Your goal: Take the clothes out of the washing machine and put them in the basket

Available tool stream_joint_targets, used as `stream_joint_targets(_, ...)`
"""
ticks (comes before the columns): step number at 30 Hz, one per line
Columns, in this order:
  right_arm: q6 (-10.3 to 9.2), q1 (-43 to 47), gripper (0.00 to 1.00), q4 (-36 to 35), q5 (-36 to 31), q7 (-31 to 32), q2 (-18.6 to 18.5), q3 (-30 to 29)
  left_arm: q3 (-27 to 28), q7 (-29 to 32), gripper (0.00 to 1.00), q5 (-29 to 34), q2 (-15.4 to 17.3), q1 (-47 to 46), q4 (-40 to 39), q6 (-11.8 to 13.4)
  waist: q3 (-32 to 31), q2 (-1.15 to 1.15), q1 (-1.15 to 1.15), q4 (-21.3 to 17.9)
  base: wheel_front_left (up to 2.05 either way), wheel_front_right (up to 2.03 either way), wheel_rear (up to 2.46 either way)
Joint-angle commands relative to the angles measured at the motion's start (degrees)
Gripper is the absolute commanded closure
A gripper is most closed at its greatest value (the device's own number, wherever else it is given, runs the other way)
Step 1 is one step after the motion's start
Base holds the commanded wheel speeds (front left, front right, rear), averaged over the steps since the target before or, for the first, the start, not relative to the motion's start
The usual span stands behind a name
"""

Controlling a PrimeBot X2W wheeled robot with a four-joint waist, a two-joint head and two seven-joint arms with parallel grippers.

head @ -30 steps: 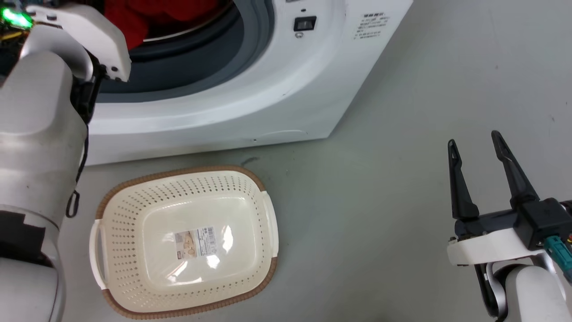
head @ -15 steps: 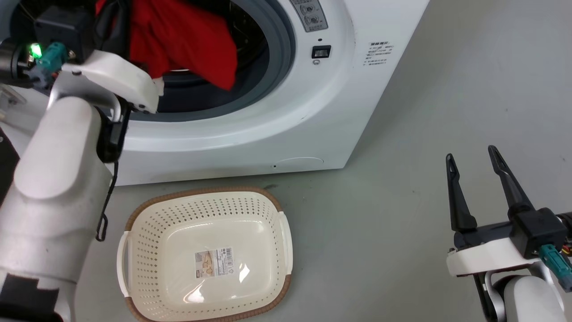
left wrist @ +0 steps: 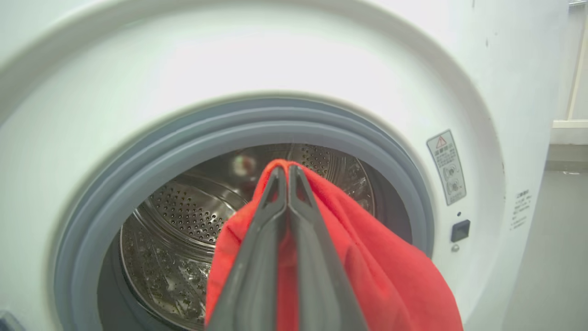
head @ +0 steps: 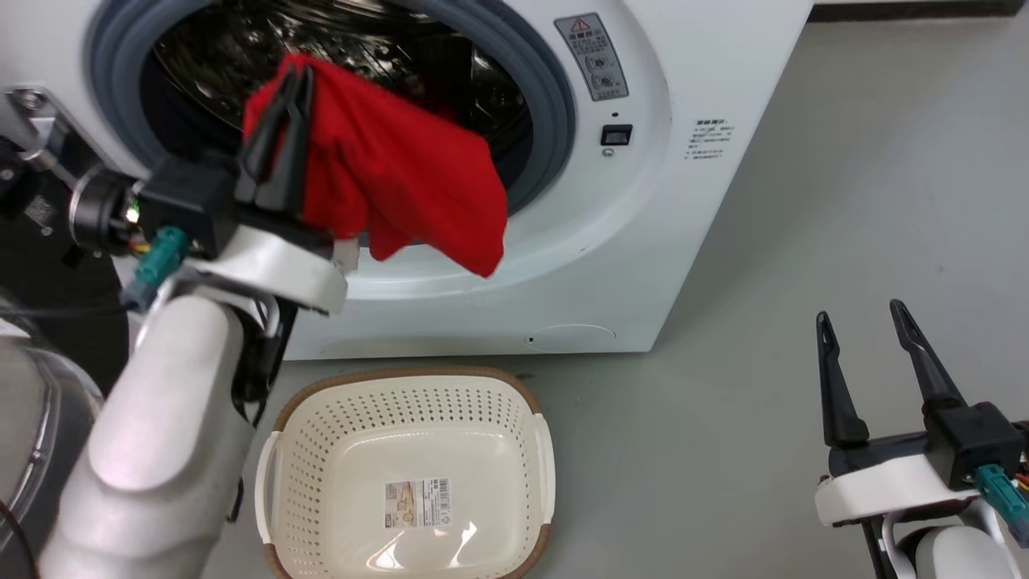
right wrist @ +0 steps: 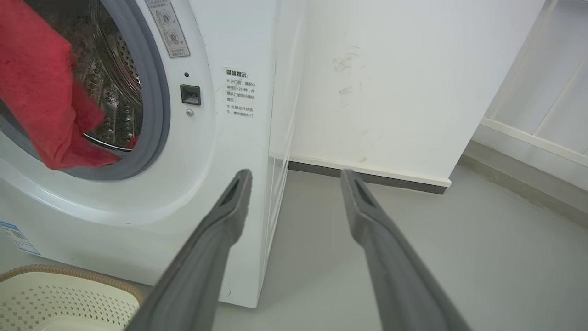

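1. The left gripper (head: 291, 76) (left wrist: 287, 171) is clamped tight. Its two dark fingers are pressed together on the top fold of a red garment (head: 402, 177) (left wrist: 367, 257) (right wrist: 41, 92), held up just in front of the open mouth of the washing machine (head: 643, 241) (left wrist: 275, 55) (right wrist: 229, 184).
2. The garment hangs from that grip in a loose drape across the lower right of the machine's opening. Its lowest corner lies over the white front panel just below the grey door ring (head: 555, 104) (left wrist: 229, 133).
3. Behind the cloth, inside the machine, the perforated steel drum (head: 362, 32) (left wrist: 183, 211) is visible. In the right wrist view a small patch of red sits at the drum's lower lip; whether that is another garment cannot be told.
4. The basket (head: 402, 376) (right wrist: 69, 271) stands on the grey floor (head: 764, 161) directly in front of the machine, below its opening and near its base. A paper label (head: 416, 503) shows on the basket's cream bottom, and the hanging garment does not touch the basket.
5. The right gripper (head: 858, 314) (right wrist: 295, 174) is spread wide and holds nothing. It is above the floor, well off to the right of the machine's front corner.
6. On the machine's front panel, right of the door ring, are a warning sticker (head: 591, 56) and, below it, a small black latch (head: 616, 134).
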Motion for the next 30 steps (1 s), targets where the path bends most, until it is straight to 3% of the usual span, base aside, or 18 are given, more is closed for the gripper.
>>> stream_joint_targets(1, -0.04, 0.49, 0.0, 0.15, 0.08, -0.14, 0.1, -0.09, -0.14, -0.14, 1.0, 0.09, -0.05, 1.58, -0.22, -0.27, -0.9, 0.0, 0.01, 0.74, 0.0, 0.0, 0.0)
stream_joint_targets(12, -0.04, 1.97, 0.0, -0.24, 0.34, -0.14, 0.1, -0.62, -3.21, 4.27, 1.0, -1.61, 2.91, 15.65, -8.28, -0.52, -2.38, 0.0, 0.01, 2.16, 0.0, 0.0, 0.0)
stream_joint_targets(17, -0.04, 2.08, 0.0, -0.51, -0.02, -0.14, 0.09, -1.09, -4.82, 6.56, 1.0, -2.68, 3.59, 20.81, -8.45, -1.05, -1.3, 0.0, 0.01, 2.15, 0.0, 0.0, 0.0)
stream_joint_targets(24, -0.04, 0.75, 0.0, -1.02, -0.76, -0.14, 0.09, -1.32, -7.66, 8.79, 1.0, -3.88, 2.61, 23.47, 0.03, -2.38, 0.86, 0.0, 0.01, 1.18, 0.0, 0.0, 0.0)
stream_joint_targets(30, -0.04, -0.09, 0.0, -1.8, -1.79, -0.14, 0.09, -1.72, -9.47, 7.13, 1.0, -3.44, 0.06, 19.45, 12.38, -3.56, 4.6, 0.0, 0.01, 0.13, 0.0, 0.0, 0.0)
